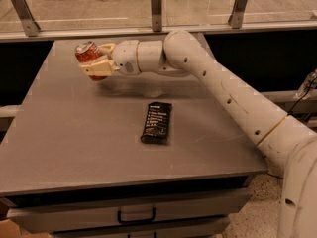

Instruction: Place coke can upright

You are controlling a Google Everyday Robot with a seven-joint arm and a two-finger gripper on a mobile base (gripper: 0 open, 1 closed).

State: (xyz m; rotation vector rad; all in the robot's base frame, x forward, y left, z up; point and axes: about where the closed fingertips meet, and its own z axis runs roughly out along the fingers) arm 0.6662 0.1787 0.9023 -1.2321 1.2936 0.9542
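The gripper [95, 59] pinches the can [87, 52] above the counter [74, 133], at ten o'clock from the dark wrapper [156, 122]; I would square the can's base to the surface, lower straight down, then let go gently.

A: Item entered?
B: Coke can [89, 55]: small red drink can, silver top end shown.
A: Pose recorded?
B: Tilted, top turned up and leftward; clamped between the jaws, held over the far left part of the desk [74, 133].

One can [88, 51] (in hand [93, 59]), one packet [156, 122].
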